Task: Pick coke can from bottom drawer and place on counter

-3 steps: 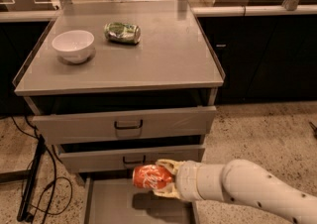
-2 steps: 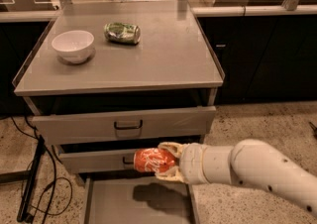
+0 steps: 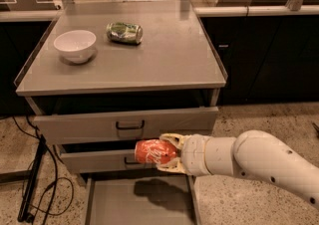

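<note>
Coke can [image 3: 151, 152] sideways in air, lower centre of frame, in front of middle drawer [image 3: 94, 160] face, above open bottom drawer [image 3: 107, 204] (its shadow falls on tray floor). Gripper [image 3: 167, 153] clamped on can's right end, one finger above, one below. White arm [image 3: 259, 162] runs off to lower right. Counter [image 3: 169, 59] fills upper half, well above can. White bowl [image 3: 75, 45] upper left, green can [image 3: 124, 33] on its side near bowl's right.

Coke can [image 3: 152, 152] rt end is hidden inside the claw [image 3: 164, 153], held before the mid drawer [image 3: 97, 162]; bottom drawer [image 3: 107, 204] front & arm [image 3: 259, 162] are cut off at edges.
</note>
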Motion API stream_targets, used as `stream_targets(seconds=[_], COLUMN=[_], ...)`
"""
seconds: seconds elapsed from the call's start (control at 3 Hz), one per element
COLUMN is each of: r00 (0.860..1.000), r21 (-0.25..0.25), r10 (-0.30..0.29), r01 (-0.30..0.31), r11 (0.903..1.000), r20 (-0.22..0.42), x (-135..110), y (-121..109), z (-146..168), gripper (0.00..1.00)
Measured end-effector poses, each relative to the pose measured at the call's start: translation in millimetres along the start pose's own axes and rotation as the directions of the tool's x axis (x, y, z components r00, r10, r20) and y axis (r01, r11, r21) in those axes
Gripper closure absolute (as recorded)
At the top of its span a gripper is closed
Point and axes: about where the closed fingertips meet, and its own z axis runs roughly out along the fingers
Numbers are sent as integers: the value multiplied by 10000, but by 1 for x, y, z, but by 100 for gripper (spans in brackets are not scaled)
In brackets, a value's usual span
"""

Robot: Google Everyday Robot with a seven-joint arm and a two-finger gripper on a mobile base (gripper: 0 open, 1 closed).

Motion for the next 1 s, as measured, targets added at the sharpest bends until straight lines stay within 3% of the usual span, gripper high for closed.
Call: stream_targets(seconds=[0.33, 0.67, 1.0], r00=[9984, 9888, 9888], r21=[-12, 105, 106], r10=[-563, -1485, -1486], r01=[562, 1487, 1487], r11=[9984, 9888, 9888], r20=[-49, -137, -137], x=[-19, -61, -61], y=[-34, -101, -101], z=[1, -5, -5], gripper=[100, 100, 100])
